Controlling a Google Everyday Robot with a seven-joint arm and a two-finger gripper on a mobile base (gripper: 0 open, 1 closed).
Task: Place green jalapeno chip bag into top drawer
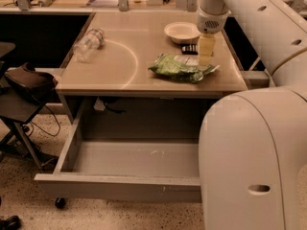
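The green jalapeno chip bag (180,67) lies flat on the beige table top near its front right, crinkly green foil with white patches. The top drawer (120,186) is pulled open below the table, grey and shallow, with nothing showing inside. My gripper (206,57) hangs from the white arm above the bag's right end, its pale yellowish fingers pointing down and reaching the bag's far right edge. My arm's large white body covers the drawer's right part.
A white bowl (181,31) stands at the back right of the table, a small dark object (189,49) beside it. A clear plastic bottle (88,44) lies at the left. A black chair (24,83) stands left of the table.
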